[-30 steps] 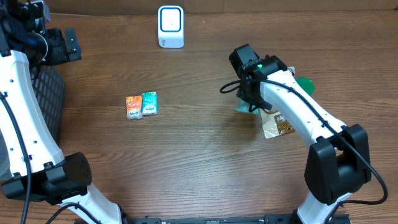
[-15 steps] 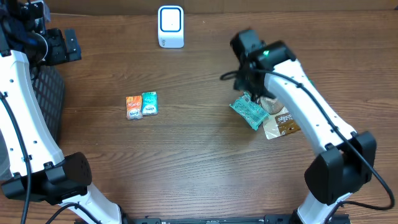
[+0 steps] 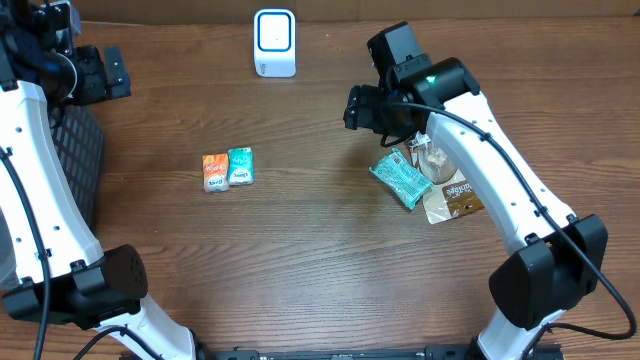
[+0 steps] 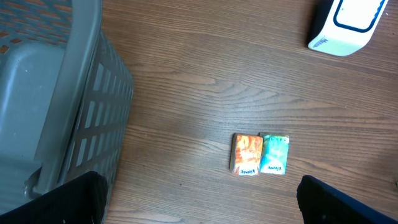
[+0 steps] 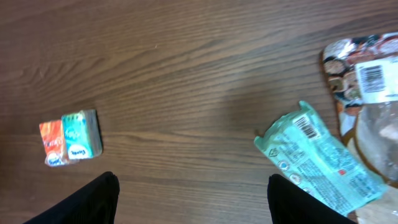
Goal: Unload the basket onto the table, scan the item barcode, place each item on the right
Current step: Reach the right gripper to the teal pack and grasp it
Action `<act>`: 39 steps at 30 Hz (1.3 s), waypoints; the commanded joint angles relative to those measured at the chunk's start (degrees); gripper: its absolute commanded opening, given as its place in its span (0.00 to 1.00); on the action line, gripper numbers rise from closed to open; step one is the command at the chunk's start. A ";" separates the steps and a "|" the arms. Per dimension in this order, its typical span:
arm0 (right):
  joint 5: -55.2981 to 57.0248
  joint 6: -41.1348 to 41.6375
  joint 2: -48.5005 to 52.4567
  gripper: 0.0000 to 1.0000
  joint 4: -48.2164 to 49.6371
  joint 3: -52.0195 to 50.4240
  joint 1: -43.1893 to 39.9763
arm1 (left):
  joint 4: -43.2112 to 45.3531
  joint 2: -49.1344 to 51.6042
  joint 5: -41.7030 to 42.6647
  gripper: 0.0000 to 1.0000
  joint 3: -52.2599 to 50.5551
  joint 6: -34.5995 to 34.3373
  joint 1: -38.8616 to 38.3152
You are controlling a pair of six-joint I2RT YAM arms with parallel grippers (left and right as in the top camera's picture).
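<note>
A white and blue barcode scanner point(image 3: 274, 42) stands at the table's back edge; its corner point(image 4: 348, 25) also shows in the left wrist view. A teal packet point(image 3: 400, 180) lies flat on the table, and its barcode point(image 5: 305, 127) faces up. My right gripper point(image 3: 365, 108) hovers behind and left of it. In the right wrist view the right gripper point(image 5: 193, 202) is open with only bare wood between its fingers. My left gripper point(image 3: 95, 72) hangs high at the far left, and the left gripper point(image 4: 199, 199) is open and holds nothing.
Orange and teal tissue packs point(image 3: 228, 168) lie side by side left of centre. A brown packet point(image 3: 455, 198) and a clear wrapped item point(image 3: 435, 160) lie beside the teal packet. A grey slatted basket point(image 4: 56, 93) stands at the left edge.
My right gripper opened and let go of the teal packet, which now lies on the table. The arm then lifted away toward the back left. The left arm has not moved.
</note>
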 commanded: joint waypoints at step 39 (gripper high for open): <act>-16.81 7.17 28.09 0.47 40.19 -0.35 15.21 | 0.00 -0.96 0.39 0.99 1.11 0.85 0.44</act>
